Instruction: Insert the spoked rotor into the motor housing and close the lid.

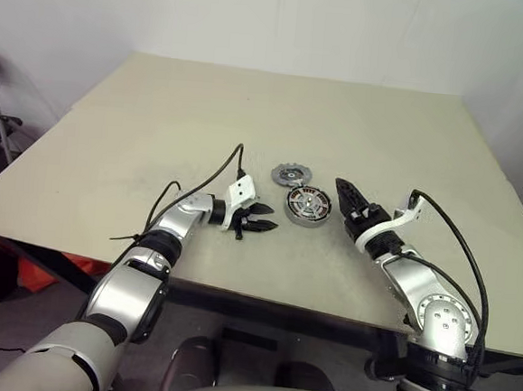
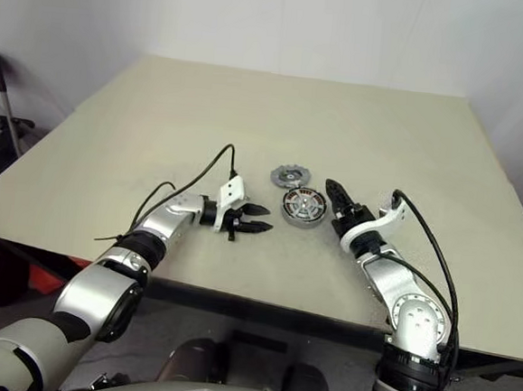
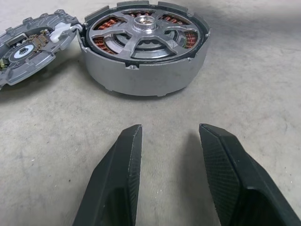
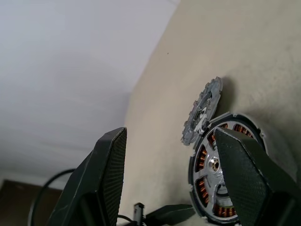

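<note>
Right gripper [image 1: 345, 195] is hanging just beside the motor housing [image 1: 308, 206], on its right side, with its two black fingers spread apart and holding nothing. In the right wrist view one finger [image 4: 244, 174] is standing in front of the housing's edge, the other well apart from it. Left gripper [image 1: 261, 223] is resting low over the table [image 1: 158, 133], on the housing's left side, pointing toward it with its fingers also spread and empty.

The spoked rotor [image 3: 143, 35] is sitting inside the housing; its silver spokes and hub are lying level with the rim, and copper windings are showing between the spokes. So the first step is looking finished, I judge. The lid [image 1: 290, 174] is lying flat on the table just behind the housing, its notched edge touching or nearly touching the housing's wall.

Closing is what is remaining. The next move is asking for one gripper to reach the lid, pinch it by the edge, lift it and lay it centred on the housing. Because the lid is thin and flat, catching its edge could be difficult.

Both forearms are reaching forward from the near table edge, converging on the housing.
</note>
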You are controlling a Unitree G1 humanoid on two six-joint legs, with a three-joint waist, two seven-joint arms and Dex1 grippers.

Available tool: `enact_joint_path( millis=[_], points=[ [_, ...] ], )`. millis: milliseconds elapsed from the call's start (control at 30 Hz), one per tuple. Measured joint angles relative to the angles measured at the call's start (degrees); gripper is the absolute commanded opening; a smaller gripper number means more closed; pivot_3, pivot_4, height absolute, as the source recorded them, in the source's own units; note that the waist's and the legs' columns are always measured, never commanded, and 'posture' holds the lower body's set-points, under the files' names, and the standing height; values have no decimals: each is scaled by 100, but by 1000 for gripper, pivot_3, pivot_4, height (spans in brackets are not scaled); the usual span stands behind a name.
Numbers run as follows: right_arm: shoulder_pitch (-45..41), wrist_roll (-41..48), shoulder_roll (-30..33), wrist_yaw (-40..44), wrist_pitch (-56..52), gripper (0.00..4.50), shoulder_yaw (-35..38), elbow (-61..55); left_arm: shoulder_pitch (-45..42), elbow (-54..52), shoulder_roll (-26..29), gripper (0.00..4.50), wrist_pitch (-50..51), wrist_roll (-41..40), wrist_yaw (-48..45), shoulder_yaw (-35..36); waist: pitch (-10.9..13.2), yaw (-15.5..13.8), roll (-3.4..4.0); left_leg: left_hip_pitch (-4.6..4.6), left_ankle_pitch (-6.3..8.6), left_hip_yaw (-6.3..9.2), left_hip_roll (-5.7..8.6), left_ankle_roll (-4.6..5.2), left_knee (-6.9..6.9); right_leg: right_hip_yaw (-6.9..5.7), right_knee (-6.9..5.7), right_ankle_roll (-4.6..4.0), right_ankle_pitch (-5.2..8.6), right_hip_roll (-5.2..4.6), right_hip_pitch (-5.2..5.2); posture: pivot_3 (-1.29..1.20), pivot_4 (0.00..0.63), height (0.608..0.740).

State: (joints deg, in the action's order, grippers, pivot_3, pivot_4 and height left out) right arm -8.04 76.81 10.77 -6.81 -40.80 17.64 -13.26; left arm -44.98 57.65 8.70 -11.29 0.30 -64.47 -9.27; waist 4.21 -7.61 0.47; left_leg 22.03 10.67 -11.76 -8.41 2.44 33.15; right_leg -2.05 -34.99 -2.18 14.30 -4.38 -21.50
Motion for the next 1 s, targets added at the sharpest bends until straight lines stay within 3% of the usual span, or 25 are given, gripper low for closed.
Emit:
enact_joint_path(
  millis=[133,300,433,1000],
  points=[
    [-224,-1015,514,489,15,3000,-615,-72,-11,40,-3,2046,-2,1,6,1,0,14,0,-1,-1,1,0,-1,3,-1,-3,1,0,0,1,0,0,740],
    [-915,-3097,1276,1272,173,3000,-2050,131,-62,78,-18,2046,-16,1,40,2,1,18,-2,-1,-4,5,0,-3,8,-4,-9,1,-1,0,5,0,0,740],
    [-1203,-4227,1406,1712,332,3000,-2747,628,-71,87,-9,2046,-27,1,67,3,2,8,-3,5,-3,6,0,0,11,-5,-9,1,-1,0,3,0,0,740],
    [-1420,-5315,887,2375,637,3000,-2437,1466,-60,85,55,2046,-94,1,124,6,3,27,-6,0,1,6,-7,10,50,-4,-48,-2,0,-1,4,0,0,740]
  ],
)
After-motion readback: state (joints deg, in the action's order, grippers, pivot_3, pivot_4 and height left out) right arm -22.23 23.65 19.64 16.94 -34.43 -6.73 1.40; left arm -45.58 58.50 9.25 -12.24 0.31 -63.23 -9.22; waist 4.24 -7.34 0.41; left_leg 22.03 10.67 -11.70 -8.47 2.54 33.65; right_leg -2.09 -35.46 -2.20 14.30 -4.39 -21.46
